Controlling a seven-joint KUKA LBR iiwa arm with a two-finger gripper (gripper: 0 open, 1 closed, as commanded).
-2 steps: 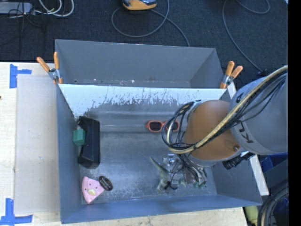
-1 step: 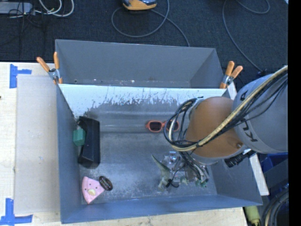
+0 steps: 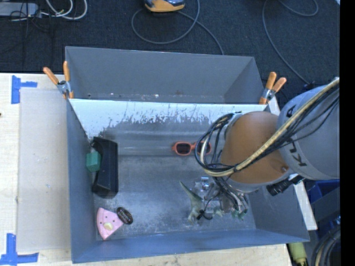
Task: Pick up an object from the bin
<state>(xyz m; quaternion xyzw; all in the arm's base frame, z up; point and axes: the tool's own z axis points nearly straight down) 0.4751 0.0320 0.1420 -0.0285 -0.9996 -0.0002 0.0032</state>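
One gripper [image 3: 215,203], entered at 4 o'clock on the floor of the grey bin [image 3: 161,73], low and close to the near right corner. How wide it stands cannot be told, as its tip is mixed up with wiring and shadow. Nothing is seen to be held by it.

One small greenish thing [image 3: 194,205], thin and irregular in outline, listed at the same 4 o'clock place. It lies just at the gripper's 9 o'clock side, touching it or nearly so; which of the two cannot be told. Its kind cannot be made out.

One orange cover [image 3: 252,148] on the wrist, at 1 o'clock from the gripper, with looped black cables [image 3: 212,143] at its left edge. The right end of the floor is hidden by these.

Four other things, all well apart from the gripper:
- one black box [image 3: 106,170], long and upright-sided, at 9 o'clock against the left wall;
- one green piece [image 3: 92,160], set against the box's left side;
- one pink wedge [image 3: 107,224], at 7 o'clock near the front left corner;
- one small dark oval thing [image 3: 125,216], just beside the wedge at its 2 o'clock.

One pair of orange-framed glasses [image 3: 182,147], at 12 o'clock by the foot of the back wall, near the cables.
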